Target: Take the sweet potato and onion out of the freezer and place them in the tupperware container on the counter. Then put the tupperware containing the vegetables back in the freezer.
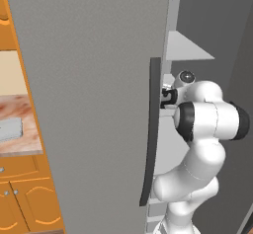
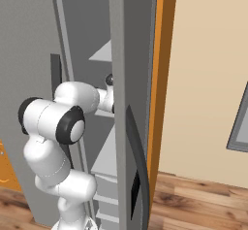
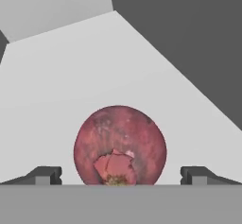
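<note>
On the pale freezer shelf (image 3: pixel 71 76), a round purplish-red onion (image 3: pixel 120 145) sits between the wide-spread hand (image 3: pixel 120 175).

The white, dark-jointed robot arm (image 1: pixel 197 149) rises from its base, bends at the elbow and extends forward at mid height, while the two-finger gripper (image 3: pixel 120 175) stands fully open, its small dark fingertips (image 3: pixel 45 175) spread wide apart and level.

Wooden floor (image 2: pixel 193 202), beige wall (image 2: pixel 208 69)
</note>
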Robot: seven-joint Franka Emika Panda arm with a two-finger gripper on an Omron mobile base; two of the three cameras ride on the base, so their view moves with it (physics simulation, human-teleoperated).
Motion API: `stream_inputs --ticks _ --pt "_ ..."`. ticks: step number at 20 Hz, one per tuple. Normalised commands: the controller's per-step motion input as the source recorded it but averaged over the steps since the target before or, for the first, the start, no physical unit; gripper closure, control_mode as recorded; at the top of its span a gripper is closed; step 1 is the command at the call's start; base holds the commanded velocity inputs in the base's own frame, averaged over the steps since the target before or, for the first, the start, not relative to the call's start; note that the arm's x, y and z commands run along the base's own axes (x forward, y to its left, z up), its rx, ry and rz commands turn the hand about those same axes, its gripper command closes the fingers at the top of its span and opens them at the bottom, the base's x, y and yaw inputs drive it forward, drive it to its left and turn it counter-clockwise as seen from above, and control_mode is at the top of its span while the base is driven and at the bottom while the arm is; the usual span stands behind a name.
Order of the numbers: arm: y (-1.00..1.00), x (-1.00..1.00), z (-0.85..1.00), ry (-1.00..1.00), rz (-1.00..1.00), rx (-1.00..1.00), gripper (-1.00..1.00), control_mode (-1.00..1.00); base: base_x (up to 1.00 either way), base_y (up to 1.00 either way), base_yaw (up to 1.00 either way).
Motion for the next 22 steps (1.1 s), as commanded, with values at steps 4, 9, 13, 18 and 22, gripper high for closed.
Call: stream_inputs --ticks 4,9,13,18,22 --pt "-0.07 0.13 -0.14 0.0 0.0 0.0 -1.0 -1.0 0.0 0.0 0.0" --pt "-0.04 0.14 -0.12 0.0 0.0 0.0 -1.0 -1.0 0.0 0.0 0.0" --pt "-0.01 0.06 -0.13 0.0 0.0 0.0 -1.0 -1.0 0.0 0.0 0.0" --pt "0.0 0.03 -0.15 0.0 0.0 0.0 1.0 -1.0 0.0 0.0 0.0" --pt "0.0 0.0 -0.09 0.0 0.0 0.0 1.0 -1.0 0.0 0.0 0.0"
